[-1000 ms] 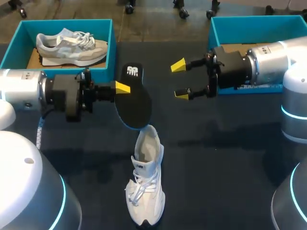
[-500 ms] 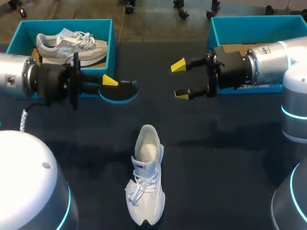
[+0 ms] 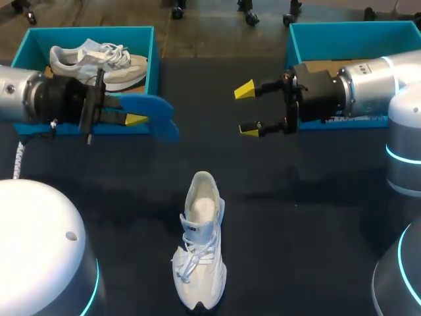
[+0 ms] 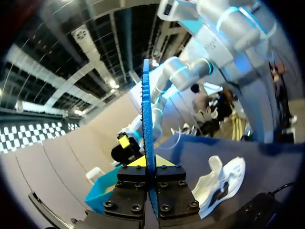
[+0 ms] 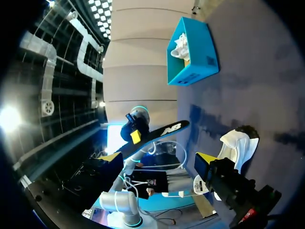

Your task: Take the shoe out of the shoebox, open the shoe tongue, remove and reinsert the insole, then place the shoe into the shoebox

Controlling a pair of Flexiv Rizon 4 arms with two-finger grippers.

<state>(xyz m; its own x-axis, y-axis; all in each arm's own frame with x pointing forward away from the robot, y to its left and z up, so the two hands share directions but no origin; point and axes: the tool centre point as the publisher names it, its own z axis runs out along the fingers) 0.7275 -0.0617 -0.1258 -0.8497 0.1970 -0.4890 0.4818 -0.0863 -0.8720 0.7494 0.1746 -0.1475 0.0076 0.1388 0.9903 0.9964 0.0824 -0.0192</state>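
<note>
A white shoe [image 3: 199,243] lies on the dark table, toe toward the front edge, its opening empty. My left gripper [image 3: 136,119] is shut on the insole [image 3: 152,112], held in the air in front of the left shoebox with its blue underside facing up. In the left wrist view the insole [image 4: 147,109] stands edge-on between the fingers of the left gripper [image 4: 147,163], with the shoe [image 4: 224,179] beside and below. My right gripper [image 3: 247,108] hangs open and empty by the right shoebox [image 3: 355,34]. The right wrist view shows the insole [image 5: 159,133] ahead of the right gripper [image 5: 159,157].
The teal left shoebox [image 3: 148,49] at the back left holds a grey shoe [image 3: 99,64]. The teal right shoebox stands at the back right, partly hidden by my right arm. Dark tabletop surrounds the white shoe.
My left arm has drawn back to the left, away from the shoe, and turned the insole over from its black top to its blue underside. The right arm has not moved.
</note>
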